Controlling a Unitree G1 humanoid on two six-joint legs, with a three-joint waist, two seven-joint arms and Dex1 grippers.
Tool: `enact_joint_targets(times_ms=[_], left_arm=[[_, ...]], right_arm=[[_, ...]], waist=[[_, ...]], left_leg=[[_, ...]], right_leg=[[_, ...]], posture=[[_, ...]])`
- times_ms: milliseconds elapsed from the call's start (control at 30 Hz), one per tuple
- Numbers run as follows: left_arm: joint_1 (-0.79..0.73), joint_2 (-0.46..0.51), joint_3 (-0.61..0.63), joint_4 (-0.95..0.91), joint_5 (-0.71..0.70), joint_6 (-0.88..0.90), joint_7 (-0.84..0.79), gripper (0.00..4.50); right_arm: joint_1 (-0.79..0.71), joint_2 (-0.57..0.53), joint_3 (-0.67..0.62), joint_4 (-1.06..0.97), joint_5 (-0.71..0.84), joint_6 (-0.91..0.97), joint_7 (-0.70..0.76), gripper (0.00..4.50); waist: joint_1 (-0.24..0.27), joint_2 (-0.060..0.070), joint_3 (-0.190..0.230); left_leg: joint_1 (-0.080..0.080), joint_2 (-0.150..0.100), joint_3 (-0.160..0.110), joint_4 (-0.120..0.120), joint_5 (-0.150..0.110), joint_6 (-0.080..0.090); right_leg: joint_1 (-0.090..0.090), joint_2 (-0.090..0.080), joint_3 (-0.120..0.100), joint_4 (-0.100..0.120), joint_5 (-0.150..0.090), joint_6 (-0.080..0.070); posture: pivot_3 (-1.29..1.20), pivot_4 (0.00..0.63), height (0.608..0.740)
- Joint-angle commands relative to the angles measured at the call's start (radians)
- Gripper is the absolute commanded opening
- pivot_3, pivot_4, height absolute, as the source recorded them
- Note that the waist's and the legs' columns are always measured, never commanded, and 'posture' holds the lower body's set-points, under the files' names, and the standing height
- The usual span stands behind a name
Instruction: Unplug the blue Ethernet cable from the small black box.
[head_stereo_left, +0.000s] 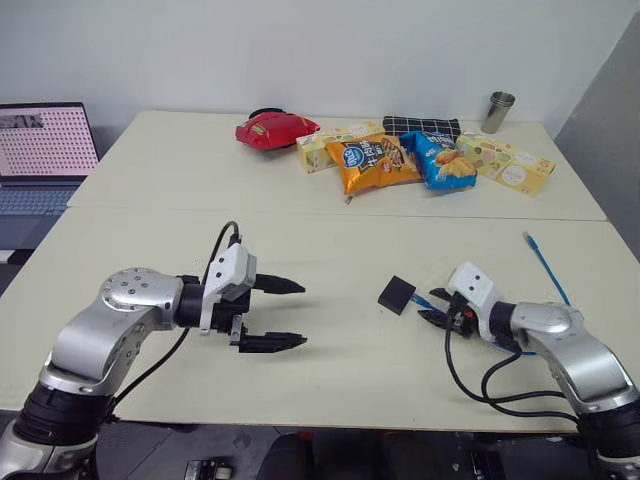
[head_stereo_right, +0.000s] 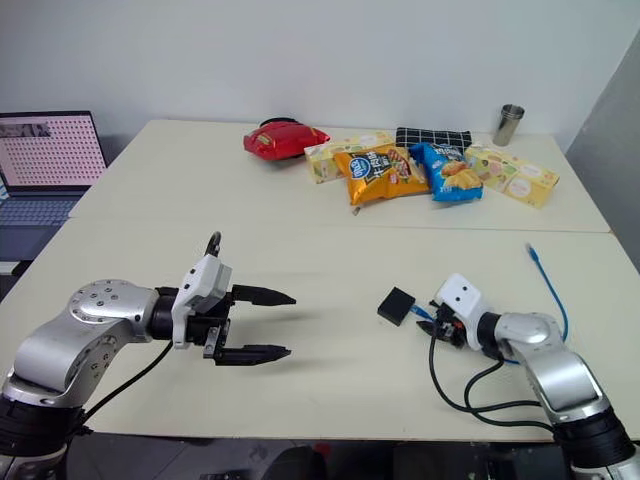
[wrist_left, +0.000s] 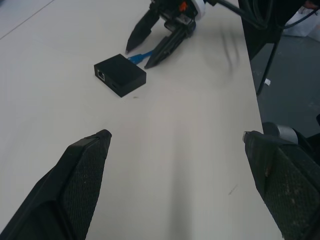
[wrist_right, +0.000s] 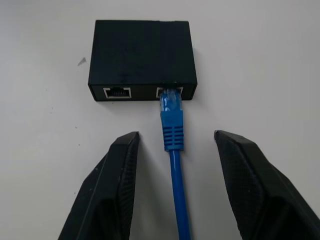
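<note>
My left gripper (head_stereo_left: 287, 314) hangs above the table, fingers spread wide, pointing right. My right gripper (head_stereo_left: 436, 306) sits low beside the small black box, its fingers parted, aimed left.

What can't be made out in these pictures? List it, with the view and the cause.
- Right wrist view: whether the blue Ethernet cable plug is seated in the small black box port or just outside it; its tip lies at the port mouth.
- Eye views: the cable's middle stretch, hidden behind the right hand and its arm.
- Eye views: the laptop, cut off by the left edge.
</note>
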Motion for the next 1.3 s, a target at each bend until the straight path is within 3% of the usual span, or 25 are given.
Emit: enact_joint_targets(times_ms=[33,400,800,1067,1300], left_arm=[[-0.011,-0.012,-0.006,-0.041,-0.021,0.007,0.012,4.5],[-0.054,-0.108,-0.016,0.042,-0.013,0.033,0.111,4.5],[-0.123,-0.193,0.048,0.11,-0.253,0.344,0.183,4.5],[-0.142,-0.254,0.052,0.115,-0.29,0.396,0.25,4.5],[-0.148,-0.267,0.062,0.131,-0.304,0.409,0.263,3.21]], right_arm=[[-0.019,0.0,0.002,-0.001,0.007,0.017,0.01,2.37],[-0.06,-0.016,0.057,-0.027,-0.056,-0.069,0.014,0.15],[-0.214,-0.043,0.151,-0.014,-0.301,-0.8,0.034,0.14],[-0.282,0.001,0.159,0.02,-0.332,-0.937,0.028,0.14],[-0.297,0.019,0.148,0.022,-0.335,-0.936,0.035,0.14]], waist=[[0.0,0.0,0.0],[0.0,0.0,0.0],[-0.003,0.0,0.0],[-0.003,0.0,0.0],[-0.002,0.0,0.0]], left_leg=[[0.0,0.0,0.0,0.0,0.0,0.0],[0.0,0.0,0.0,0.0,0.0,0.0],[0.0,0.0,0.0,0.001,0.0,0.0],[0.0,0.0,0.0,0.002,0.0,-0.001],[0.0,0.0,0.0,0.002,0.0,-0.001]], right_leg=[[0.0,0.0,0.0,0.0,0.0,0.0],[0.0,0.0,0.0,0.001,0.0,0.0],[-0.001,0.0,0.0,0.001,0.0,0.0],[-0.001,0.0,-0.001,0.002,0.0,0.0],[-0.001,-0.001,-0.001,0.003,0.0,0.0]], posture=[[0.0,0.15,0.74],[0.0,0.15,0.74],[0.0,0.15,0.74],[0.0,0.15,0.74],[0.0,0.15,0.74]])
